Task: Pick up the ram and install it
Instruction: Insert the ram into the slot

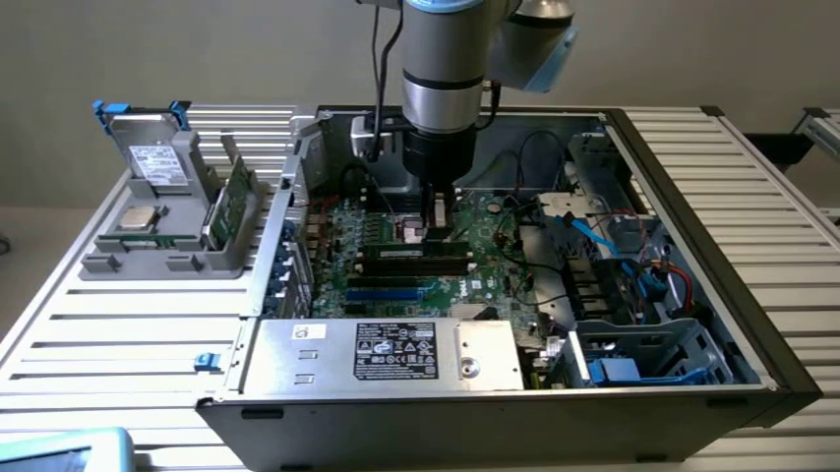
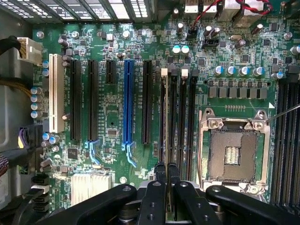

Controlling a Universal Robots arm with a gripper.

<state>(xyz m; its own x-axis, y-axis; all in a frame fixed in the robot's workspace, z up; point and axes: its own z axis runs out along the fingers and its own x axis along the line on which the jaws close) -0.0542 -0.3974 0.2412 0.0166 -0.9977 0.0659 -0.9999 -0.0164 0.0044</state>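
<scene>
The open-topped black computer case (image 1: 459,428) admits entry from above. Silver boxy power supply (image 1: 381,352), blue cable (image 1: 588,234) and grey-blue drive cage (image 1: 656,334) border the green motherboard (image 2: 112,105).

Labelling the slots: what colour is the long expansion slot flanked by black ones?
The expansion slot is blue, clearest in the wrist view.

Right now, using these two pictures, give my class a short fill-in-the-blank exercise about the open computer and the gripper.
The gripper hangs over the green ___ inside the open case. One long slot on that board is coloured ___. The grey holder stands outside the case, on the exterior view's ___.
Missing words: motherboard; blue; left.
</scene>
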